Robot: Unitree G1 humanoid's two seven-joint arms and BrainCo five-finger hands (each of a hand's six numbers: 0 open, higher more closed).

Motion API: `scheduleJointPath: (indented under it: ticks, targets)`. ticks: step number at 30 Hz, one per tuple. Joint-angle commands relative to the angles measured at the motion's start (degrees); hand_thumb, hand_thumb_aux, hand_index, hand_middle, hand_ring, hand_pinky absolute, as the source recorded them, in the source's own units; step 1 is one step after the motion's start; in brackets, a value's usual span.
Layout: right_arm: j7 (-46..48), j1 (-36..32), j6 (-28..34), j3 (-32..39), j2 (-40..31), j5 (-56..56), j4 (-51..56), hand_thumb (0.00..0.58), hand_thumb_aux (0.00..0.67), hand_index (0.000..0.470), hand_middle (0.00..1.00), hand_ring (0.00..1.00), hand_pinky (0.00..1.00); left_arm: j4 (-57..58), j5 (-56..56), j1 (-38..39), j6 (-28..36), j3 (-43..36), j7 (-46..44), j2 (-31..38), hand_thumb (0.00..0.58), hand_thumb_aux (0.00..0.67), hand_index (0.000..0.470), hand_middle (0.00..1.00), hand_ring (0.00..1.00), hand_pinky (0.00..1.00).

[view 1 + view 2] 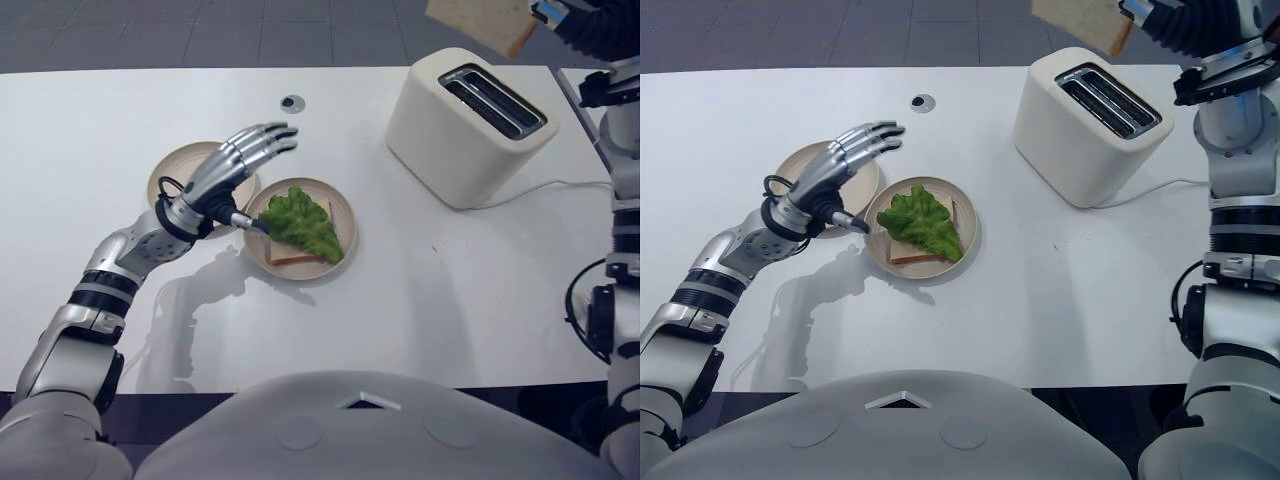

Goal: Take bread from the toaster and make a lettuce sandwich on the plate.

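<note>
Left hand [240, 160], fingers spread and holding nothing, hovered over a bare plate [175, 160] well left of the toaster [465, 125]. Sandwich plate [348, 225], nearer the toaster, carried bread [290, 258] under lettuce [300, 222]. Right hand [1160, 22] clamped a second slice [1080, 20] above the toaster, both cut off at top.

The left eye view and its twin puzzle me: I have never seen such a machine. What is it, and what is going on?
It is a humanoid robot with two arms and fingered hands. Both pictures come from one camera pair on its head, looking down at the white table. On it stand a white two-slot toaster, an empty tan round plate, and a second tan plate bearing a bread slice under a green lettuce leaf. The silver left hand hangs open above the plates, holding nothing. The right hand holds another slice of bread up near the toaster.
</note>
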Motion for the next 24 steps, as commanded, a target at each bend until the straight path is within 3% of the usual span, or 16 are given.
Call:
scheduleJointPath:
  ticks: [1,4,10,16,20,24]
  targets:
    - [14.45,4.35,4.91,6.17,7.66,14.08,-2.25,0.580,0.670,0.470,0.96,0.96,0.96,0.25,-7.86,0.98,-4.66,3.12,-2.39,-0.13,0.000,0.000,0.000,0.02,0.02,0.02]
    - [24.74,6.48,11.80,10.74,14.90,21.83,0.44,0.580,0.670,0.470,0.96,0.96,0.96,-0.61,-15.36,1.85,-7.92,3.10,-5.23,0.02,0.000,0.000,0.000,0.02,0.02,0.02]
    - [36.83,10.09,22.85,15.95,25.75,25.94,7.85,0.580,0.670,0.470,0.95,0.95,0.95,-7.91,-34.52,5.09,-13.51,-6.14,-15.02,5.92,0.000,0.000,0.000,0.00,0.00,0.00]
    - [39.81,10.68,28.28,15.74,29.57,24.63,10.04,0.580,0.670,0.470,0.93,0.93,0.93,-5.60,-32.28,5.89,-9.96,-15.69,-31.26,5.70,0.000,0.000,0.000,0.00,0.00,0.00]
    - [38.88,11.97,30.74,16.74,31.51,22.70,8.33,0.580,0.670,0.470,0.93,0.93,0.93,-2.09,-27.47,5.54,-6.33,-13.75,-35.24,2.67,0.000,0.000,0.000,0.00,0.00,0.00]
    - [34.38,12.18,29.49,17.81,32.01,16.67,7.23,0.580,0.670,0.470,0.91,0.91,0.91,2.02,-19.33,4.86,-3.03,-10.59,-36.11,-0.42,0.000,0.000,0.000,0.00,0.00,0.00]
